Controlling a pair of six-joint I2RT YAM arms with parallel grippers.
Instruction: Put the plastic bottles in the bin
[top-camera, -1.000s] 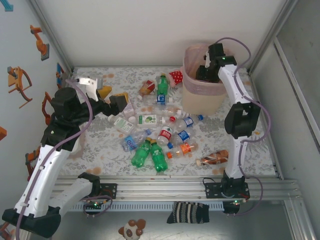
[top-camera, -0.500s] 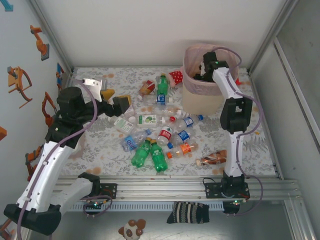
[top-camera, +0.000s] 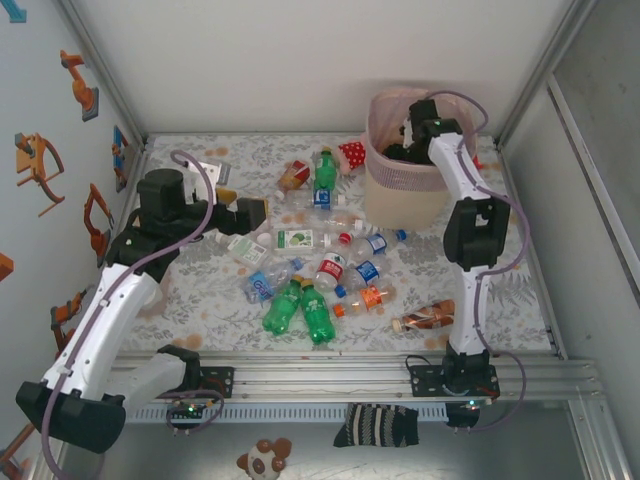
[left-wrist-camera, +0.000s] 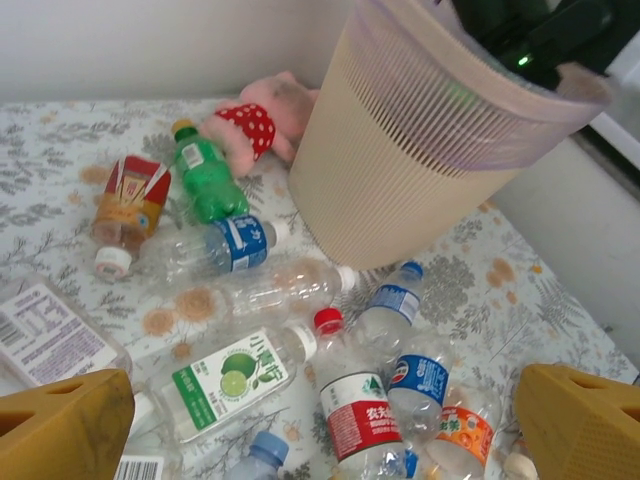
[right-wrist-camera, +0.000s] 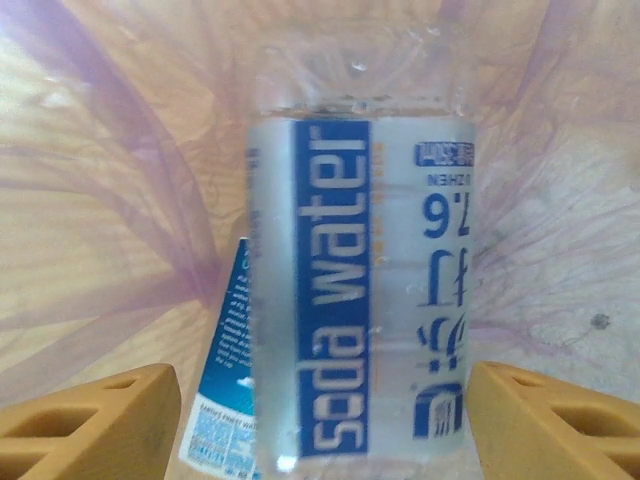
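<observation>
The right claw (right-wrist-camera: 322, 420) hangs released inside the bin (top-camera: 400, 200), soda water bottle (right-wrist-camera: 355, 280) seemingly loose between; left claw (left-wrist-camera: 322, 425) spread wide over plastic bottles (left-wrist-camera: 235, 375) on the worktop (left-wrist-camera: 60, 170).

Blurred, cropped at bottom: soda water bottle (right-wrist-camera: 360, 290). Mostly hidden behind it: 1 blue-labelled bottle (right-wrist-camera: 226, 400). Cut off at top: bin (left-wrist-camera: 400, 170).

Plain white back wall (top-camera: 300, 60), evenly lit. Left wall (top-camera: 30, 100) carries orange stickers (top-camera: 38, 165). Floral cloth (top-camera: 200, 290) covers the table, a metal rail (top-camera: 330, 372) runs along its near edge, and there's grey floor (top-camera: 300, 450) below with a striped sock (top-camera: 378, 425).
</observation>
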